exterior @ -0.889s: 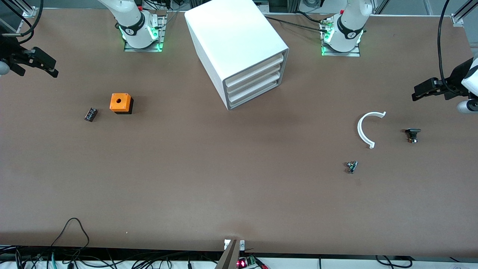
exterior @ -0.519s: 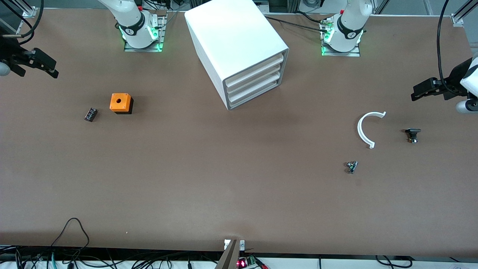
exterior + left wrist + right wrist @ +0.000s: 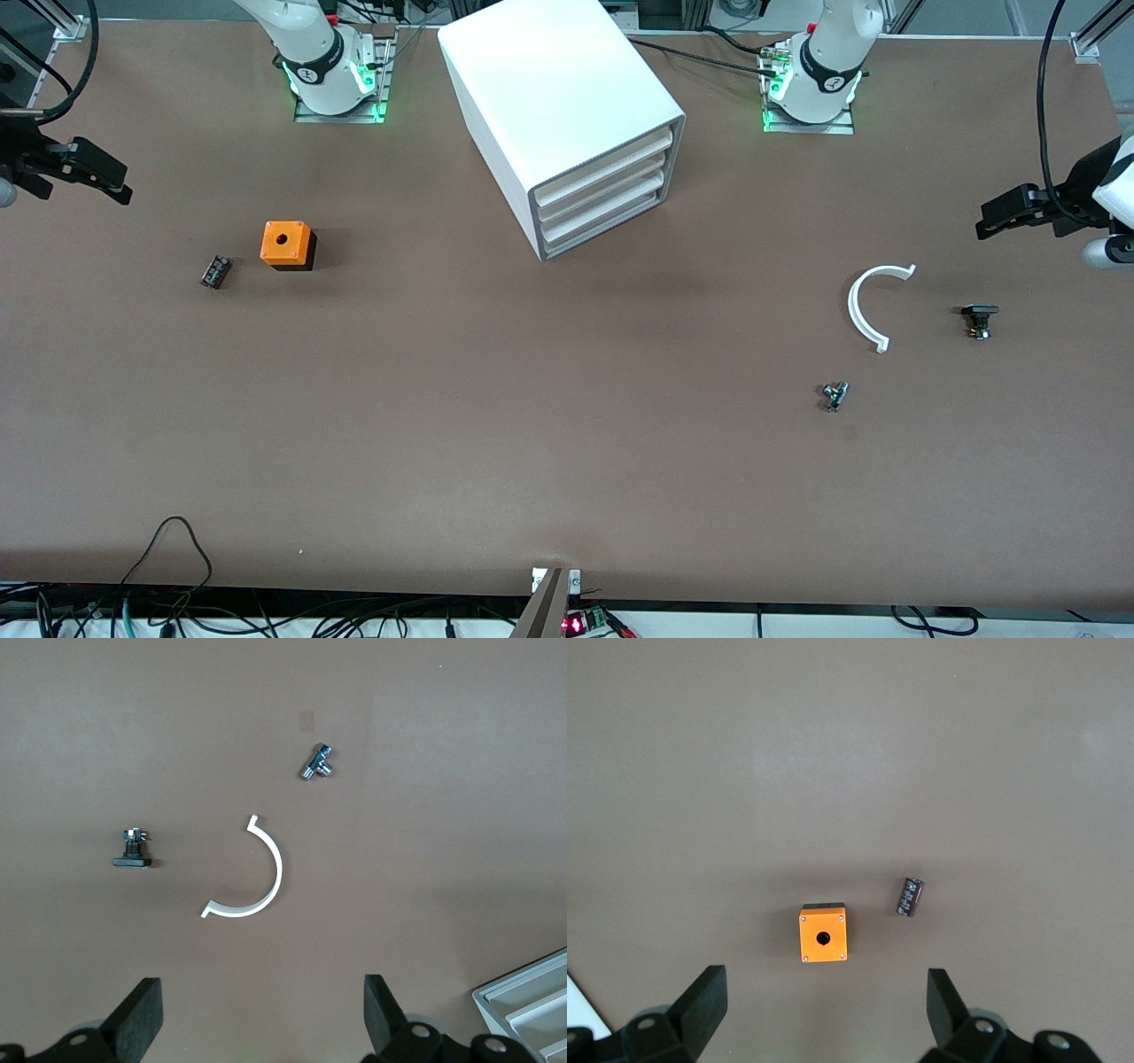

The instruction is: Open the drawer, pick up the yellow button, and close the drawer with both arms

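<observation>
The white cabinet [image 3: 558,106] stands between the two arm bases, with its drawers all shut. The top drawer [image 3: 604,165] is flush with the frame. The button is out of view. My left gripper [image 3: 994,221] is open and empty, up in the air over the left arm's end of the table; in the left wrist view [image 3: 261,1023] its jaws stand wide apart. My right gripper [image 3: 111,177] is open and empty over the right arm's end; it also shows in the right wrist view [image 3: 824,1014]. Both are well away from the cabinet.
An orange square box with a hole [image 3: 287,245] and a small dark cylinder [image 3: 214,271] lie toward the right arm's end. A white curved piece [image 3: 866,306], a small black part [image 3: 978,319] and a small metal fitting [image 3: 834,395] lie toward the left arm's end.
My right gripper has drifted a little. The left gripper has hardly moved. The drawers stay shut.
</observation>
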